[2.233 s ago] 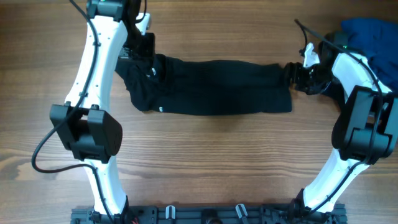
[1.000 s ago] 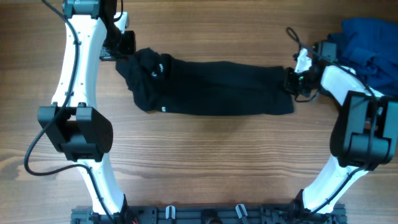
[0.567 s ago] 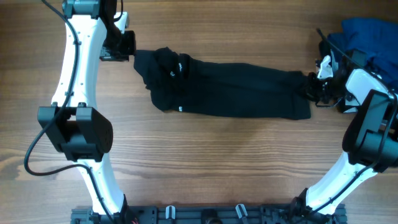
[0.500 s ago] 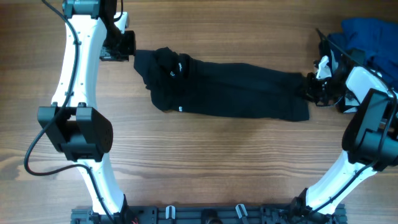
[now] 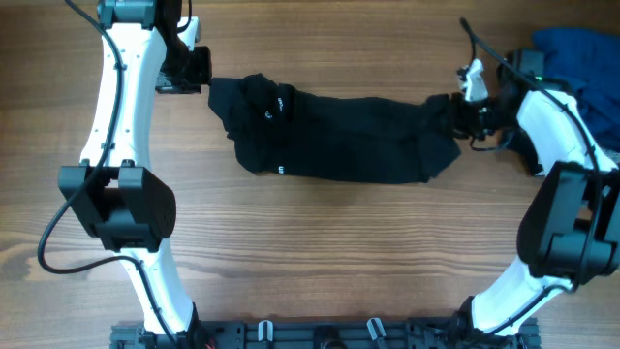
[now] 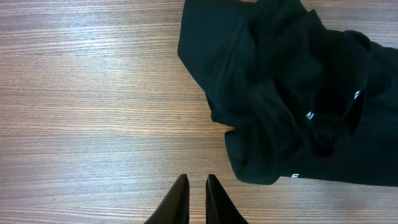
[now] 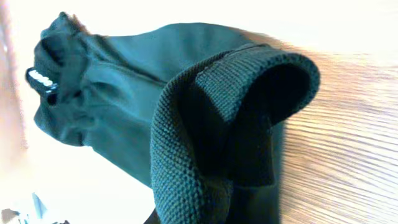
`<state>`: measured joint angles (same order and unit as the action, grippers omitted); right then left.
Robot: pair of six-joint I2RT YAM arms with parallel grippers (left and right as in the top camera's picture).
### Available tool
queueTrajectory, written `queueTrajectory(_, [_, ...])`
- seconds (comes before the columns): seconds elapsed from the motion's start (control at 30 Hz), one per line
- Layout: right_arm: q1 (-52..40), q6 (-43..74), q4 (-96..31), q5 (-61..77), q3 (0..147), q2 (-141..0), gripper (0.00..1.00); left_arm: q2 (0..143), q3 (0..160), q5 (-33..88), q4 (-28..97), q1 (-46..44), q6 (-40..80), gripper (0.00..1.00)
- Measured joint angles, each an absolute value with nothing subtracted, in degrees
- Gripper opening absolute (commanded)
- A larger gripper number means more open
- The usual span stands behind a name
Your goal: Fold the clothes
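Clothes (image 5: 339,141) lie lengthwise across the desk (image 5: 320,252), between both arms. Right gripper (image 5: 453,114) clamps the garment's right end; left gripper (image 6: 196,180), fingers together and empty, sits just beside its left end.

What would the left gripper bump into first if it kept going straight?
Most likely the bare wooden table just ahead of the left gripper. The edge of the black garment lies a little further on. Depth is hard to judge.
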<state>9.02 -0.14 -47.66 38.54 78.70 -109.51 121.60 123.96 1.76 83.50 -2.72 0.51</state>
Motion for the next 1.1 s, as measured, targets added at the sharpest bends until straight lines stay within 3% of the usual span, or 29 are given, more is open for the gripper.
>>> queueTrajectory(0.33, [-4.95, 13.74, -43.07, 26.37, 78.91, -108.88, 0.05, 121.6, 123.96, 1.76, 83.31, -2.72, 0.51, 0.1])
queueTrajectory(0.47, [-9.65, 18.02, -42.02, 20.84, 78.91, -108.88, 0.25, 121.6, 123.96, 1.76, 83.31, -2.72, 0.51, 0.1])
queueTrajectory(0.6, [-12.71, 20.32, -40.82, 18.5, 78.91, -108.88, 0.31, 121.6, 123.96, 1.76, 83.31, -2.72, 0.51, 0.09])
queueTrajectory(0.67, [-14.48, 20.95, -40.53, 17.85, 78.91, -108.88, 0.41, 121.6, 123.96, 1.76, 83.31, -2.72, 0.51, 0.08])
queueTrajectory(0.9, [-20.12, 21.91, -37.47, 19.09, 78.91, -108.88, 0.54, 121.6, 123.96, 1.76, 83.11, -2.72, 0.51, 0.07])
queueTrajectory(1.1, [-20.67, 22.02, -37.15, 19.75, 78.91, -108.88, 0.59, 121.6, 123.96, 1.78, 83.09, -2.72, 0.51, 0.08])
